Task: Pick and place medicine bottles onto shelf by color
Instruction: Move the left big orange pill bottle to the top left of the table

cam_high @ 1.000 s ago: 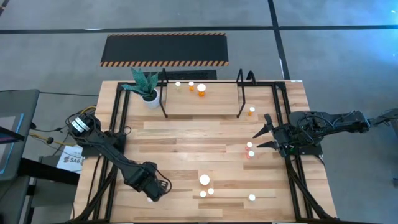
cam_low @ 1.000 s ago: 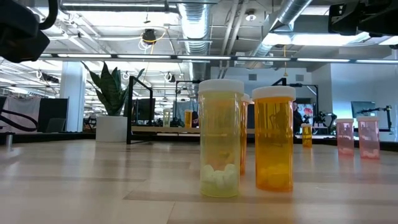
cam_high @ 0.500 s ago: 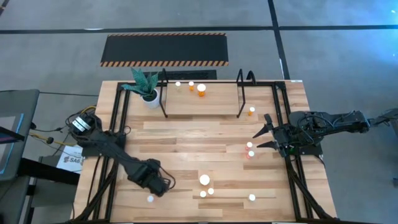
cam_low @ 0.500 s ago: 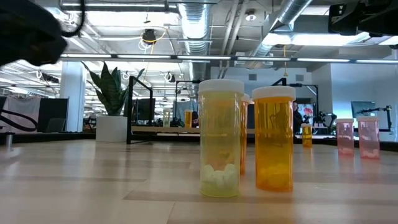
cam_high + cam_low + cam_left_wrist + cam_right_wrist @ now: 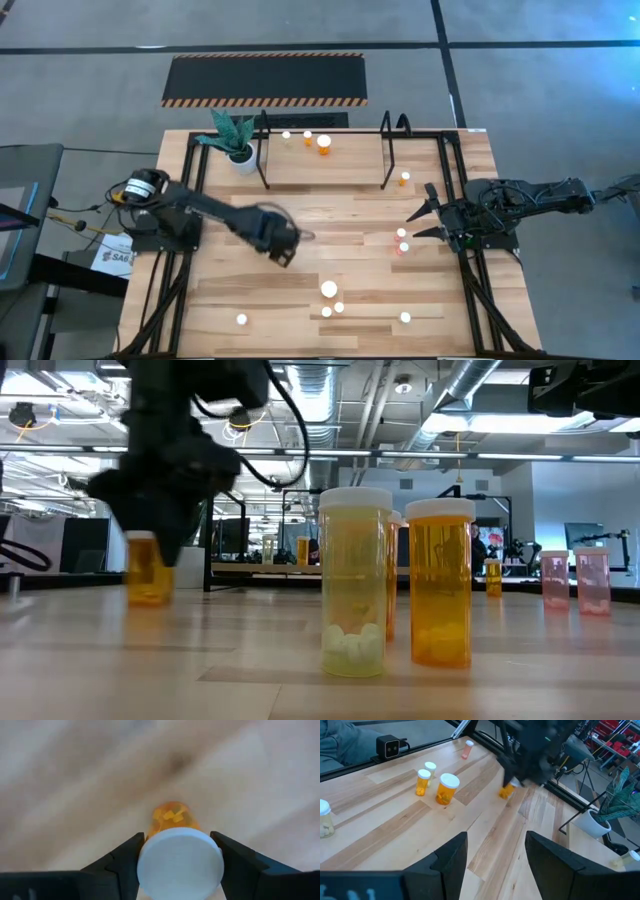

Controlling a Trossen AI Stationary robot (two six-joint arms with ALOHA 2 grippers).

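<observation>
A small orange pill bottle with a white round cap is clamped in the left gripper, carried above mid-table; orange tablets are visible inside. A move to the light wooden shelf with black hoop uprights, beside its orange bottles, is judged next. The right gripper is parked, jaws apart, empty

Left tool carried orange bottle toward table centre.

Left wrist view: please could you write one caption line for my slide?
The left hand grips an orange medicine bottle by its white cap, carried above the blurred wooden table.
</observation>
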